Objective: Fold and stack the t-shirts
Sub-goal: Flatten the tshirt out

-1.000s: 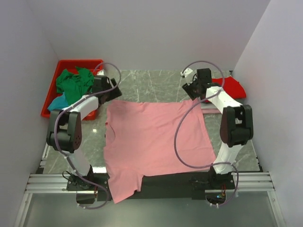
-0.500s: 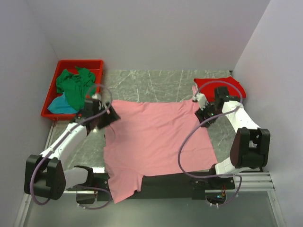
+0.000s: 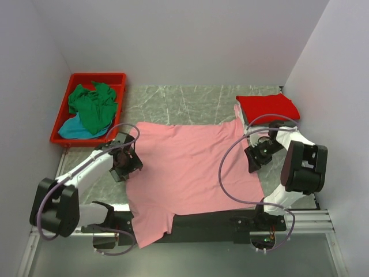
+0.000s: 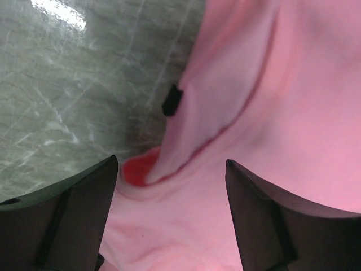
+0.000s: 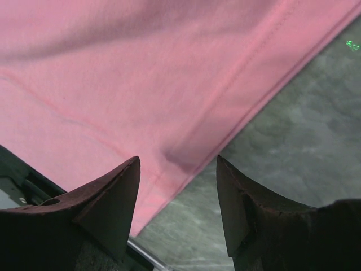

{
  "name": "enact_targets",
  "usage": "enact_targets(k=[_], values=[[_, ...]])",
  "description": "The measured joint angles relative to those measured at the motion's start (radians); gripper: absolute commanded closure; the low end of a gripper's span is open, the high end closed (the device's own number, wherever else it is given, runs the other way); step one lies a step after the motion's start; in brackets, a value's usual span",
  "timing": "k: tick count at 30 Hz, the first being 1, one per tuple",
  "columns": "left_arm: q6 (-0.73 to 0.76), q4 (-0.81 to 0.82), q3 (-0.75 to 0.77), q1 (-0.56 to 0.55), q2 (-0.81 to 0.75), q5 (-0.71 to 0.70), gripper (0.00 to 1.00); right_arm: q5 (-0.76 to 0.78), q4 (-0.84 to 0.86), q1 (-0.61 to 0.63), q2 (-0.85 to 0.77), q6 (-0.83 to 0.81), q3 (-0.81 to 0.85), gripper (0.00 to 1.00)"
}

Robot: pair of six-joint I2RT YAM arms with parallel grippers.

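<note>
A salmon pink t-shirt (image 3: 190,173) lies spread flat across the middle of the table. My left gripper (image 3: 125,164) hovers open at the shirt's left edge. In the left wrist view its jaws (image 4: 172,169) straddle the neckline, where the dark neck label (image 4: 172,100) shows, and nothing is gripped. My right gripper (image 3: 256,157) stands open at the shirt's right edge. In the right wrist view it (image 5: 177,164) spans the stitched hem (image 5: 248,73) and bare table. A folded red t-shirt (image 3: 268,107) lies at the far right. Green (image 3: 91,104) and teal (image 3: 72,130) t-shirts lie crumpled in the bin.
A red plastic bin (image 3: 98,75) sits at the far left by the wall. Grey marble tabletop (image 3: 184,101) shows beyond the pink shirt. The shirt's near corner hangs over the dark front rail (image 3: 207,222). White walls close in on three sides.
Both arms have drawn back from the shirt's far corners to the middle of its left and right edges. The left jaws have opened wider. The shirt lies much the same at the far edge.
</note>
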Motion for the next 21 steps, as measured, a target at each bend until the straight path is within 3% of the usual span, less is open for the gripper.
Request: enact_targets(k=[2, 5, 6, 8, 10, 11, 12, 13, 18, 21], values=[[-0.011, 0.001, 0.008, 0.0, 0.068, -0.008, 0.24, -0.016, 0.002, 0.0, 0.051, 0.014, 0.018, 0.36], [-0.02, 0.004, 0.031, 0.0, 0.17, -0.006, 0.52, -0.036, -0.008, 0.002, 0.089, 0.031, 0.054, 0.39], [-0.017, -0.002, 0.045, 0.0, 0.201, 0.003, 0.66, -0.04, -0.003, 0.004, 0.091, 0.032, 0.056, 0.44], [-0.002, -0.006, 0.055, 0.001, 0.214, 0.016, 0.79, -0.043, -0.003, 0.006, 0.096, 0.031, 0.056, 0.53], [0.006, -0.006, 0.053, 0.001, 0.213, 0.037, 0.92, -0.042, -0.005, 0.012, 0.106, 0.025, 0.055, 0.69], [0.011, -0.004, 0.052, 0.001, 0.211, 0.048, 0.96, -0.042, -0.006, 0.014, 0.111, 0.019, 0.053, 0.75], [0.016, -0.003, 0.05, 0.002, 0.207, 0.058, 0.99, -0.043, -0.01, 0.016, 0.116, 0.017, 0.053, 0.91], [0.018, -0.003, 0.048, 0.002, 0.2, 0.076, 1.0, -0.042, -0.013, 0.018, 0.121, 0.01, 0.052, 1.0], [0.037, -0.057, 0.039, -0.004, 0.09, 0.156, 1.0, -0.001, -0.043, 0.018, 0.114, -0.028, 0.034, 1.0], [0.038, -0.097, 0.001, -0.004, -0.064, 0.209, 0.99, 0.068, -0.068, -0.002, 0.051, -0.068, -0.015, 1.0]])
